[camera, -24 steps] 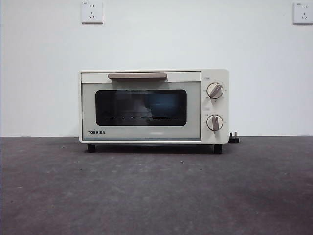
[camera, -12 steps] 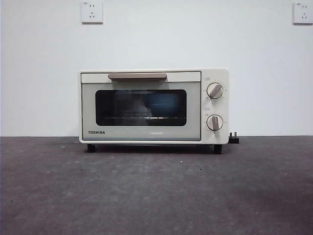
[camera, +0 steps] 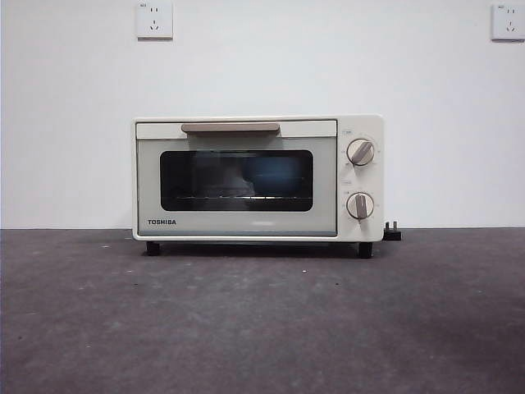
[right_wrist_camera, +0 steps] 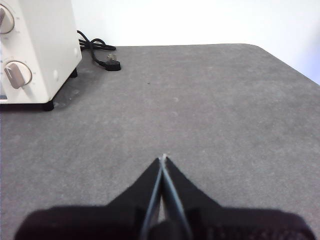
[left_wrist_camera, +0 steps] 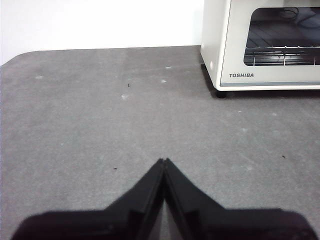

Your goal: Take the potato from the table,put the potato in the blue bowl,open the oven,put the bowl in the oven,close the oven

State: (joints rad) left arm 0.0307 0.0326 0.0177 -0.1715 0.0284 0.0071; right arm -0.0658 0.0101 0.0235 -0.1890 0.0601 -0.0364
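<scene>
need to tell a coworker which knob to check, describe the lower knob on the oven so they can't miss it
Find the cream-white Toshiba oven standing on the dark grey table against the white wall. Right of its dark glass window, two round knobs sit one above the other. The lower knob is the one nearer the table, its bar standing nearly upright, while the upper knob has a slanted bar.

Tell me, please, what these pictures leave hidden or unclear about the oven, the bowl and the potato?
- Potato: in no view; whether it sits in the blue bowl cannot be told.
- Blue bowl: front view, only a dim blue shape behind the oven door's dark glass.
- Oven: both wrist views cut it off at an edge.
- Left gripper and right gripper: absent from the front view.
</scene>
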